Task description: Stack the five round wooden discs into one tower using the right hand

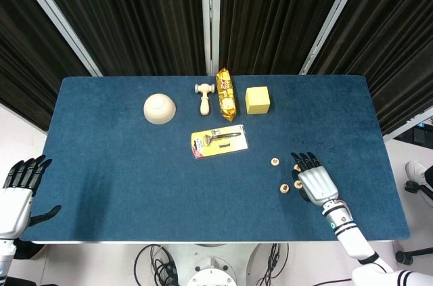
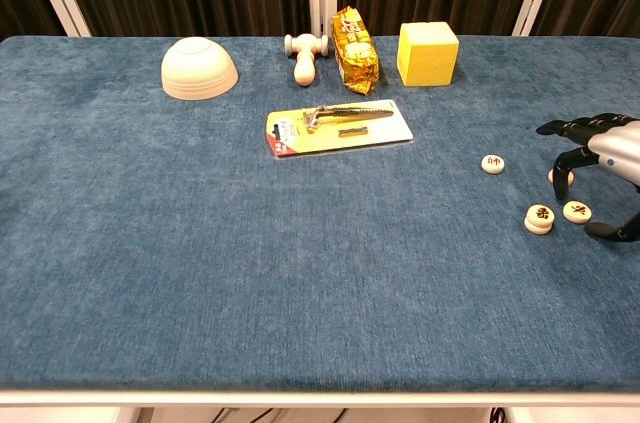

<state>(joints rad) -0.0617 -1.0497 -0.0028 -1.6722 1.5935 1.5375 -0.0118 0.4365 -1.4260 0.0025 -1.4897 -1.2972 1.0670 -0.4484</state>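
Small round wooden discs with dark characters lie at the right of the table. One disc (image 2: 492,164) (image 1: 275,161) sits alone on the left. A low stack of two discs (image 2: 539,218) (image 1: 285,188) stands nearer the front, with a single disc (image 2: 576,211) (image 1: 298,184) just right of it. Another disc (image 2: 557,177) (image 1: 295,168) is partly hidden behind my right hand's fingertips (image 2: 562,157). My right hand (image 2: 604,147) (image 1: 316,183) hovers palm-down just right of the discs, fingers spread, holding nothing. My left hand (image 1: 17,195) hangs off the table's left edge, fingers apart and empty.
Further back lie a carded razor pack (image 2: 339,125), an upturned cream bowl (image 2: 199,68), a small wooden mallet (image 2: 306,55), a yellow snack bag (image 2: 355,37) and a yellow cube (image 2: 427,54). The blue cloth table (image 2: 200,243) ends close to my right hand.
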